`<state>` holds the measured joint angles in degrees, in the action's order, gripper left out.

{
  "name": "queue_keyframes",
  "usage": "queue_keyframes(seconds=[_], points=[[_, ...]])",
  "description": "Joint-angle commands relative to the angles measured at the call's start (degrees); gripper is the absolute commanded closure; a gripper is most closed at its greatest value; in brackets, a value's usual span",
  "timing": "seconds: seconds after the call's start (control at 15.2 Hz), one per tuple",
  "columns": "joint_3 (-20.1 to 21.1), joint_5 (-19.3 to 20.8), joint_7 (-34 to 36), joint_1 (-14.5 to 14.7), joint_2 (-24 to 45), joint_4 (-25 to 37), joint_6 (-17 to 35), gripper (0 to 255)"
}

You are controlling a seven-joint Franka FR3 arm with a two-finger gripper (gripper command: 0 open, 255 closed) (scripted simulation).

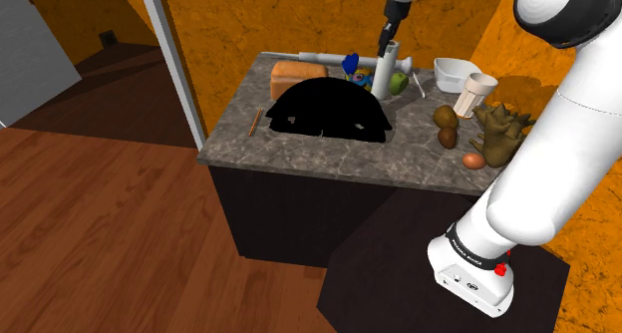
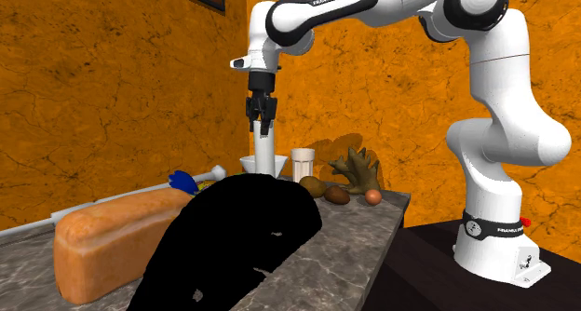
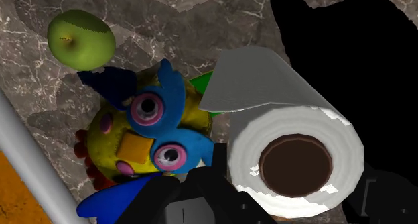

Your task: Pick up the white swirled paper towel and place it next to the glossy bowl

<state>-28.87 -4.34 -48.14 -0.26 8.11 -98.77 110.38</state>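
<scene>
The roll point(image 3: 291, 132) is stood upright on the counter point(image 1: 329, 160), just beside the toy bird point(image 3: 144, 129). Jaws are set apart astride its top; they should be lowered, centred, before being closed.

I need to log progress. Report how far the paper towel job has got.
Done: the end effector is lined up at the top of the upright paper towel roll. In hand: the grasp, though the open jaws have yet to be lowered and closed. Left: lifting the roll from beside the toy bird and setting it next to the white bowl.
</scene>
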Motion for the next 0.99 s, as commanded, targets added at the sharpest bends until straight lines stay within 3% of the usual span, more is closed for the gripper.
queue_keyframes(seconds=[0.0, 0.92], points=[[0.0, 0.1, 0.0, 0.0, -0.1, 1.4, -1.5, 255], [-0.3, -0.3, 0.0, -0.7, 0.8, 13.3, -12.6, 255]])
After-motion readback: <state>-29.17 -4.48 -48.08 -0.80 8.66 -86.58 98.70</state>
